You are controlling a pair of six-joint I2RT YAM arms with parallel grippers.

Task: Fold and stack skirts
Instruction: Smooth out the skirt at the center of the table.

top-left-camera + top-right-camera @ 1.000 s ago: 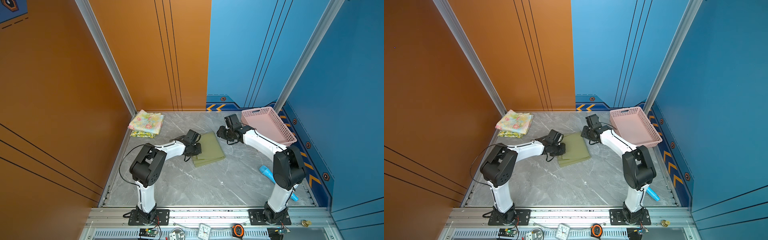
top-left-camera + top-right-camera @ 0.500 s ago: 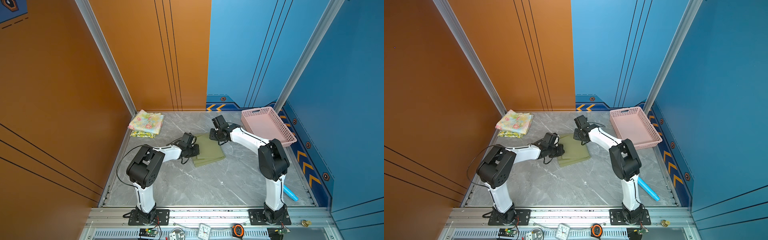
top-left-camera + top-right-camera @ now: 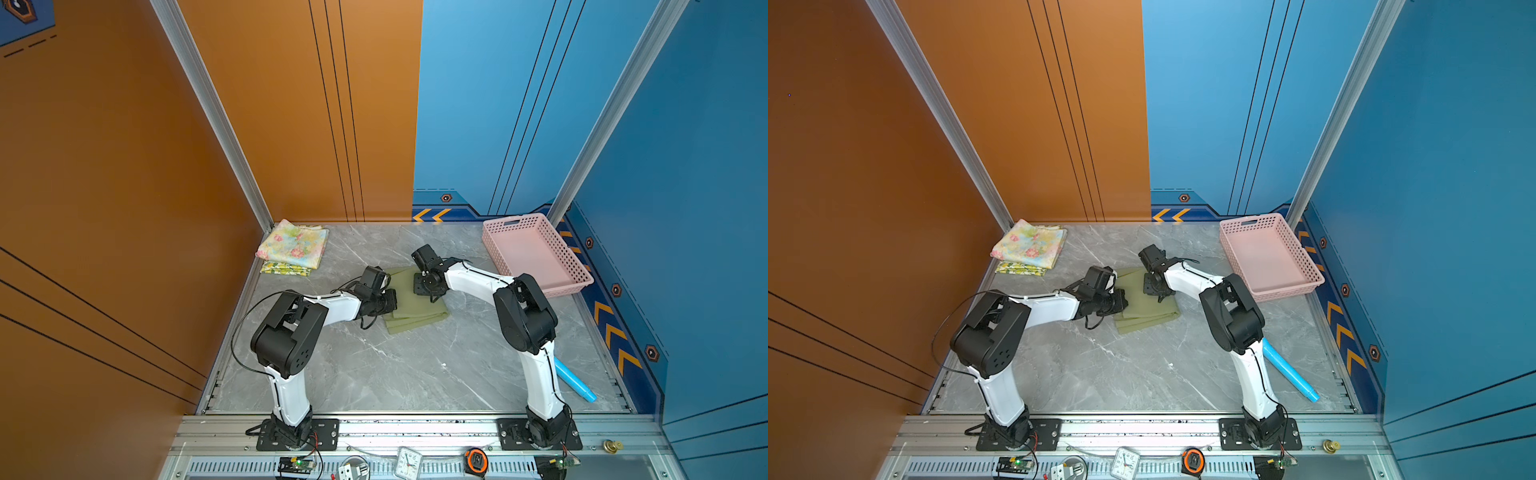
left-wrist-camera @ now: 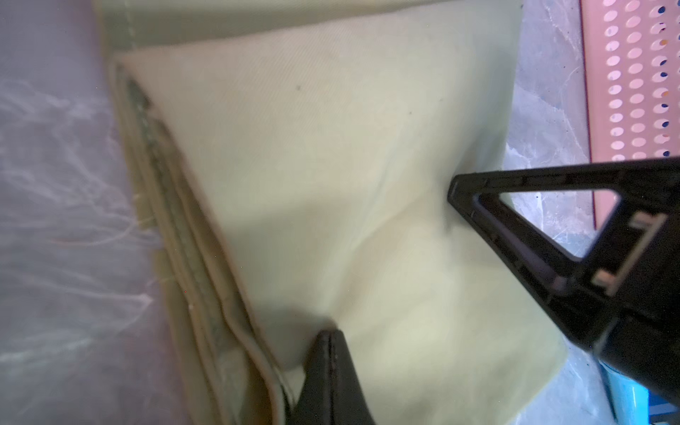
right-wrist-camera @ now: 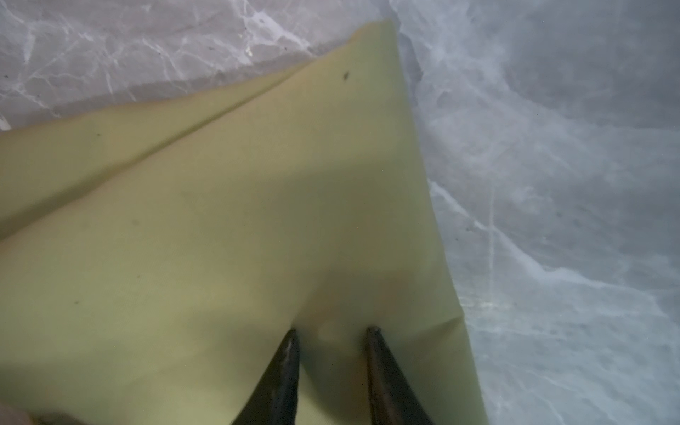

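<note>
My clenched left end effector [image 4: 325, 344] steadies the folded olive green cloth skirt [image 3: 417, 313], at the centre of the worktop [image 3: 415, 374], by its 9 o'clock edge. My half-released right end effector [image 5: 333, 331] presses its 1 o'clock edge, probably to pinch it.

Right arm swings from the basket onto the green skirt

A second ago the right gripper [image 3: 432, 296] hung just beside the pink basket [image 3: 494, 249], upper right of centre; it has since crossed leftward and come down on the upper right part of the green skirt [image 3: 415, 316] at mid-frame, its fingertips [image 5: 292, 342] now pressing into the cloth; the right arm's elbow [image 3: 525, 316] has followed, moving left and up from the right side of the floor; this uncovers most of the blue tube [image 3: 575, 382] at lower right; the left arm's elbow [image 3: 286, 332] has eased slightly left.
</note>
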